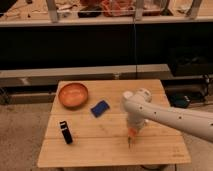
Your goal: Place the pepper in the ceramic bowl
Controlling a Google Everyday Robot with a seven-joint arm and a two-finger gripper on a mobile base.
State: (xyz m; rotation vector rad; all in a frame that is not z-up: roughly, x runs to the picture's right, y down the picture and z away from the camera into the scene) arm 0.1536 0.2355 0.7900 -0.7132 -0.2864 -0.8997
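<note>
The small orange pepper sits between the fingers of my gripper, which is shut on it just above the wooden table, right of the table's middle. My white arm reaches in from the right and bends down to the gripper. The ceramic bowl, round, orange-brown and glossy inside, stands at the table's back left, well apart from the gripper, with nothing in it.
A blue rectangular block lies between the bowl and the gripper. A small black object stands near the table's front left. Dark shelving with clutter runs along the back behind the table.
</note>
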